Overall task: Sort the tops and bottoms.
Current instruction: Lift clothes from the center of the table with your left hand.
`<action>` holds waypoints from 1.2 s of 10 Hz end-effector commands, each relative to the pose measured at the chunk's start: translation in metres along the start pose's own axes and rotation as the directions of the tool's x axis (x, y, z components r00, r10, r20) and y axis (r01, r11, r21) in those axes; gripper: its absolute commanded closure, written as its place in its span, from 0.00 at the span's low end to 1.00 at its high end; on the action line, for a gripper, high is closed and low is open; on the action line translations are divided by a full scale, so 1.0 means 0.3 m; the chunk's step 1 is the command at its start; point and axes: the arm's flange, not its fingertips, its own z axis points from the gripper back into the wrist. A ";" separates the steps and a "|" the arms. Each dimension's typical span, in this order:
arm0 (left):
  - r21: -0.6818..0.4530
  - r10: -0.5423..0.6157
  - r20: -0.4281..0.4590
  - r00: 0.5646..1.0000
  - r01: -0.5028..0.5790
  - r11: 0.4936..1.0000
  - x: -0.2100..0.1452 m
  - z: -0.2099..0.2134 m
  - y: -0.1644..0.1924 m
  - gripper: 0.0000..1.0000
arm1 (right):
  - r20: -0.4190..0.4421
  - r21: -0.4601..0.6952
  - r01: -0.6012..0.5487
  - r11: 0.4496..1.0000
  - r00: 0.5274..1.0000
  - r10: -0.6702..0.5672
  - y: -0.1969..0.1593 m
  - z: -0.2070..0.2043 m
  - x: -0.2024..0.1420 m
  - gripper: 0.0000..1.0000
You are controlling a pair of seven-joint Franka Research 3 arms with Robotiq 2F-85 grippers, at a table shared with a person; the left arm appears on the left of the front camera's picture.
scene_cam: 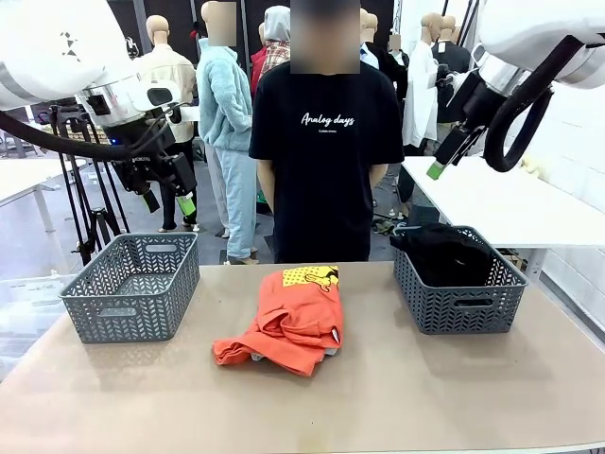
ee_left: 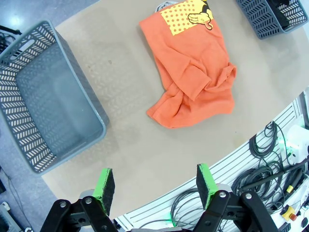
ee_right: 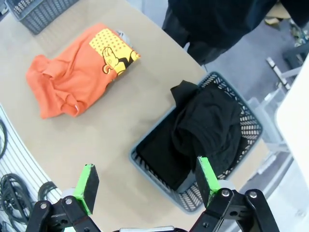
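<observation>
Table (scene_cam: 397, 397), orange T-shirt (scene_cam: 293, 322); beyond, "Analog days" print (scene_cam: 327, 120)

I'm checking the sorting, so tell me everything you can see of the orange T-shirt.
The orange T-shirt is soft cloth, crumpled and folded, with a yellow dotted print at its far end. It lies on the table, between the left basket and right basket, touching neither. Grey cloth peeks from under it.

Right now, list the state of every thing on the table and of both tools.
Orange T-shirt, crumpled on the table.
Grey shirt, mostly hidden under it.
Black garment, heaped in the right basket.
Left basket, upright.
Left tool, open, raised.
Right tool, open, raised.
</observation>
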 end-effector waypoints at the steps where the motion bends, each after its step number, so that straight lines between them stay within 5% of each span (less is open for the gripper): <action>1: 0.007 0.000 -0.002 1.000 0.000 1.000 -0.005 0.002 0.005 0.12 | -0.003 0.002 -0.005 1.000 1.000 0.005 -0.004 -0.007 0.015 0.00; 3: 0.010 0.033 -0.052 0.998 -0.033 0.999 -0.028 -0.029 -0.053 0.12 | -0.003 0.002 -0.005 1.000 1.000 0.005 -0.004 -0.007 0.015 0.00; 6: -0.184 0.002 -0.049 0.999 -0.011 0.983 0.174 -0.173 -0.174 0.12 | -0.003 0.002 -0.005 1.000 1.000 0.005 -0.004 -0.007 0.015 0.00; 9: -0.199 0.124 -0.140 0.982 -0.150 0.968 0.398 -0.446 -0.232 0.12 | -0.003 0.002 -0.005 1.000 1.000 0.005 -0.004 -0.007 0.015 0.00; 12: -0.078 0.114 -0.195 0.974 -0.132 0.988 0.474 -0.553 -0.324 0.12 | -0.003 0.002 -0.005 1.000 1.000 0.005 -0.004 -0.007 0.015 0.00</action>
